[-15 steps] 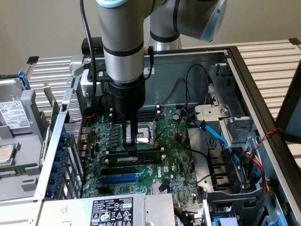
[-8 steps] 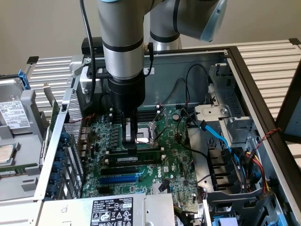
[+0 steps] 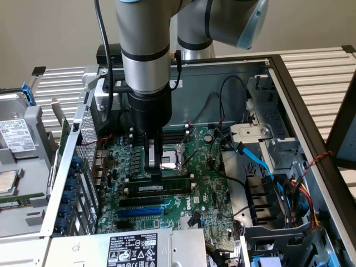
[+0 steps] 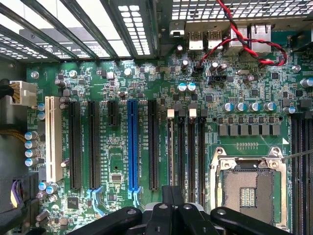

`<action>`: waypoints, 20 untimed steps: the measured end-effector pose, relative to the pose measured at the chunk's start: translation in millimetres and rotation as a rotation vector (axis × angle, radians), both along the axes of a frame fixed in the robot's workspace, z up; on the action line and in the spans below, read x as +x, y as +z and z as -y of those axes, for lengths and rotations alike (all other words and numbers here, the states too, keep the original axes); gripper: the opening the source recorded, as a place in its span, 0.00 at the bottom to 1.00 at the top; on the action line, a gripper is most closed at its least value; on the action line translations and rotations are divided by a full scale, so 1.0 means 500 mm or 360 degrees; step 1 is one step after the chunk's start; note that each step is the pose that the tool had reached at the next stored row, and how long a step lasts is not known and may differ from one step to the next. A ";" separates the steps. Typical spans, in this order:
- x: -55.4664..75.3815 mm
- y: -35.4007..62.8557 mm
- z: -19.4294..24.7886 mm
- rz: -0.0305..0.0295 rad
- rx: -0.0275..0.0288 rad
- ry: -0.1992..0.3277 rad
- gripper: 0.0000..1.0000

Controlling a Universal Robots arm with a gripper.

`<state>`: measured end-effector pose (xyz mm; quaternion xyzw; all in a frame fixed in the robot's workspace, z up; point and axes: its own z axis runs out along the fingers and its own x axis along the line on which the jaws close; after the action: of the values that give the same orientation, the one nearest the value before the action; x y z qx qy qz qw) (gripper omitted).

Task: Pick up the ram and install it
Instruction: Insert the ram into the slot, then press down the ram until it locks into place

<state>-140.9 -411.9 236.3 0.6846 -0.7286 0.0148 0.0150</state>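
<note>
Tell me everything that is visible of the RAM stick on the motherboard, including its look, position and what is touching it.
The long, narrow green RAM stick lies lengthwise on the large green motherboard, near the silver processor socket. It looks like a thin circuit board with a white sticker label and dark chips along its face. It runs parallel to the long black plastic slots and the blue slot beside it. The black tool reaches down to about the middle of it, shut on it, in the exterior view.

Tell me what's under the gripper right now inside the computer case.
Under the shut gripper lies the ram, a green stick with a white label, lying along the black slots on the motherboard. The fingers cover the spot they touch, so any grip on it is hidden.
</note>
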 end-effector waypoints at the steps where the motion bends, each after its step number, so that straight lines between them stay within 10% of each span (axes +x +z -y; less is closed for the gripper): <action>1: 0.000 0.000 0.0000 0.00000 0.00001 0.0000 0.10; 20: 0.012 0.000 -0.0034 0.00000 0.00001 0.0000 0.10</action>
<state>-135.1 -410.2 236.3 0.6845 -0.7287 0.0147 0.0150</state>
